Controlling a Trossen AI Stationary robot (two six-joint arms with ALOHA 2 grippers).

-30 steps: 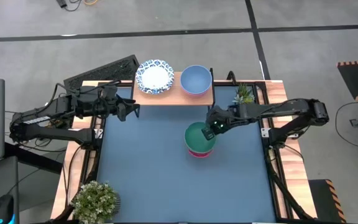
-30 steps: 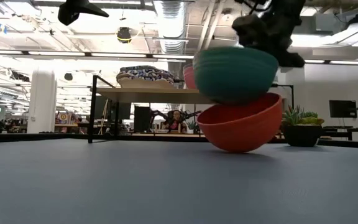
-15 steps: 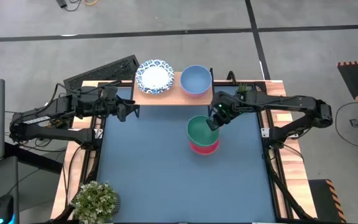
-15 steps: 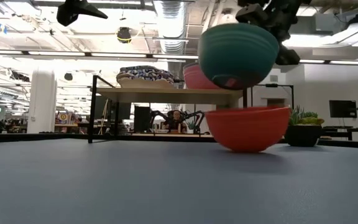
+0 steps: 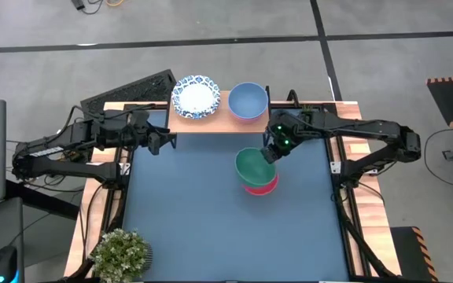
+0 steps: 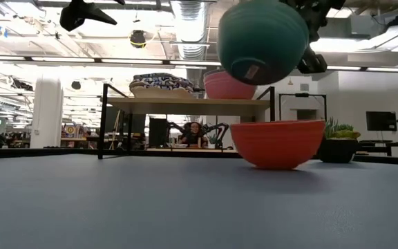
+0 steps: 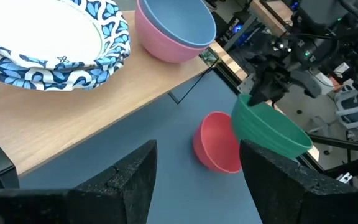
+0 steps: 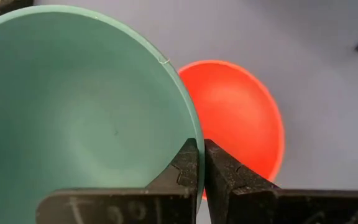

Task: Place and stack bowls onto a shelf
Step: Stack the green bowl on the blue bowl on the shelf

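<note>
The right gripper (image 5: 272, 151) is pressed together on the rim of a round plain green bowl (image 5: 253, 166), one finger inside the rim and one outside, as the right wrist view shows (image 8: 199, 163). It holds the green bowl tilted in the air, clear of the blue tabletop (image 5: 187, 212). In the low view the green bowl (image 6: 262, 43) hangs above a round plain red bowl (image 6: 276, 143), with a gap between them. The red bowl (image 5: 259, 186) stands upright on the tabletop, in front of the right end of the shelf.

The low shelf with a light wooden top board and thin black legs (image 5: 220, 119) stands at the far edge of the tabletop. On its right half sits a lavender-blue bowl nested in a pink bowl (image 5: 248, 101); on its left half lies a white bowl with a blue patterned rim (image 5: 196, 96).

The left gripper (image 5: 166, 139) hovers with its fingers spread and holding nothing, near the left end of the shelf.

A small potted green plant (image 5: 121, 253) stands at the near left corner of the tabletop.
</note>
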